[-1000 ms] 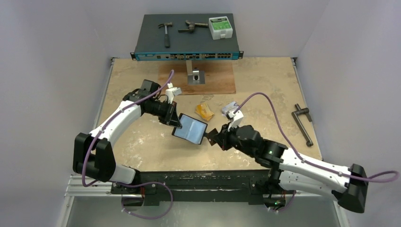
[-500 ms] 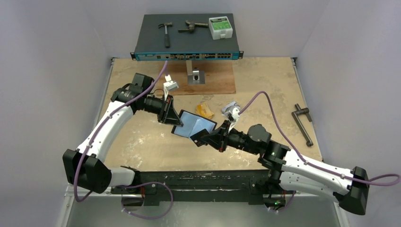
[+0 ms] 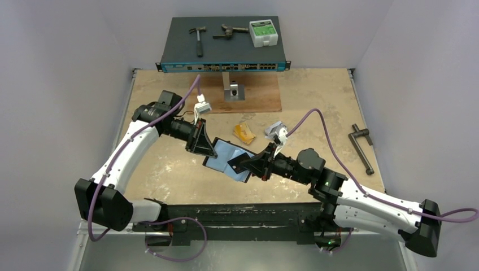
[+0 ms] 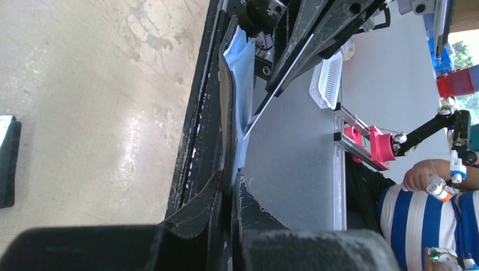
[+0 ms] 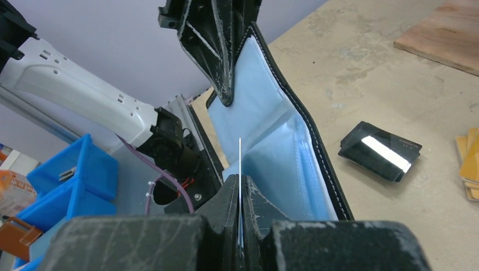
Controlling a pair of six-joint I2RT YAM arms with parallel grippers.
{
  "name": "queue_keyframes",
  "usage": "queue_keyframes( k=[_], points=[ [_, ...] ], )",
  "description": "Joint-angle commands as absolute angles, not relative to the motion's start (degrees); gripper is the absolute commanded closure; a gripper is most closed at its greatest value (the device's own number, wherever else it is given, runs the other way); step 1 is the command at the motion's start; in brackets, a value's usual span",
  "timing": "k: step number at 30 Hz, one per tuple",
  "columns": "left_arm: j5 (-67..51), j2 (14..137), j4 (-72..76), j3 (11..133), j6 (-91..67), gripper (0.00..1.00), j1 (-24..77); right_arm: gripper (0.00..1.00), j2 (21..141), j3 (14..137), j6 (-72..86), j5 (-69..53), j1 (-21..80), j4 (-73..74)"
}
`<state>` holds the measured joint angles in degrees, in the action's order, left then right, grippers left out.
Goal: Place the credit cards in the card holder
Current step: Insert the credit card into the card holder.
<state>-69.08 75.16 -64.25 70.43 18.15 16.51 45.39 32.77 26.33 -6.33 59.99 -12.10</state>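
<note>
As the right tool (image 3: pixel 237 165), pinched shut on an edge-on credit card (image 5: pixel 240 164), is pushing in over the open card holder (image 3: pixel 226 156), the left tool (image 3: pixel 209 149) is clamping the holder's left edge and holding it up above the counter (image 3: pixel 164 169). Insertion appears to be beginning.
</note>
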Motion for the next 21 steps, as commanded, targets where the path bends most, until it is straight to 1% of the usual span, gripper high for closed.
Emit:
queue_keyframes(
  k=[1, 12, 21],
  points=[
    [-73.22, 73.25, -65.05, 73.21, 21.41, 1.0, 16.36, 1.0, 46.5, 35.07, 26.31, -4.81, 59.77, -14.12],
    [-73.92, 72.25, -65.92, 73.08, 24.03, 1.0, 16.47, 1.0, 46.53, 33.05, 28.77, -4.36, 58.07, -16.67],
    [-74.93, 71.94, -65.97, 73.13, 24.43, 1.0, 16.78, 1.0, 47.94, 31.83, 29.94, -8.38, 56.73, -21.81]
  ],
)
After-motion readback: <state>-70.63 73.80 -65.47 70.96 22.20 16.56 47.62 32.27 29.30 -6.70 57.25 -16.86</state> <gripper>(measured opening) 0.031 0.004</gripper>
